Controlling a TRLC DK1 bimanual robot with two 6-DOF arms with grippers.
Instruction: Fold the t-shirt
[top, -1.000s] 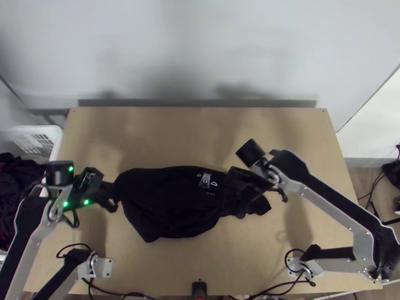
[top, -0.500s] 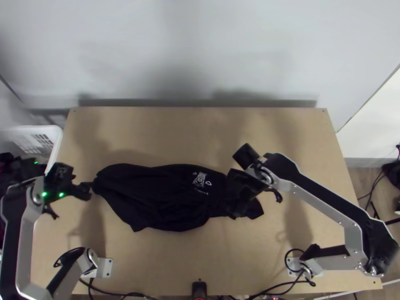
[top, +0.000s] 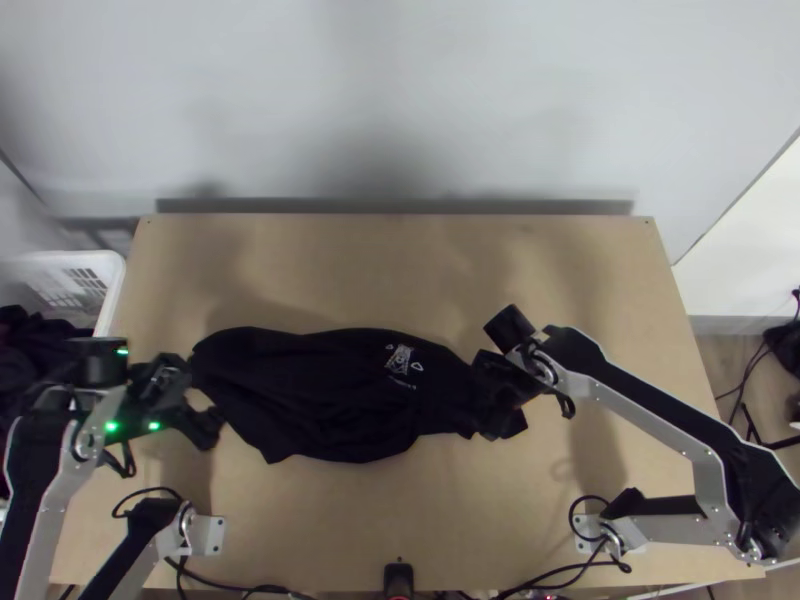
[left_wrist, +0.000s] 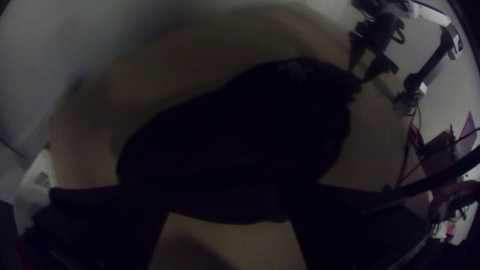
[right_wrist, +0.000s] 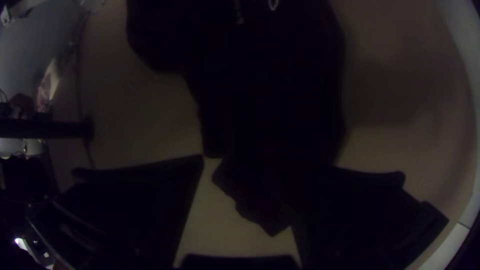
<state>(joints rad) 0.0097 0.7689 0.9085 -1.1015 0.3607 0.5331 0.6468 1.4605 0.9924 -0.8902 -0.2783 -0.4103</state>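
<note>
The light wooden table (top: 400, 270) carries a black printed t-shirt (top: 320, 390), loosely bunched lengthwise.

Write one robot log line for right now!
t-shirt: bunched on table, print up | left gripper: by one end, jaws open | right gripper: over other end, jaws open

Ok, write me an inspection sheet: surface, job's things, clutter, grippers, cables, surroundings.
Surface: light wooden table, shadows on it.
Job's things: dark shirt lying rumpled, white print facing up; not neatly folded.
Clutter: small black device at the near edge.
Grippers: left at the shirt's left end, right at its right end; both open.
Cables: black cables looping by both arm bases.
Surroundings: pale wall behind; white basket at left, dark cloth there.
</note>
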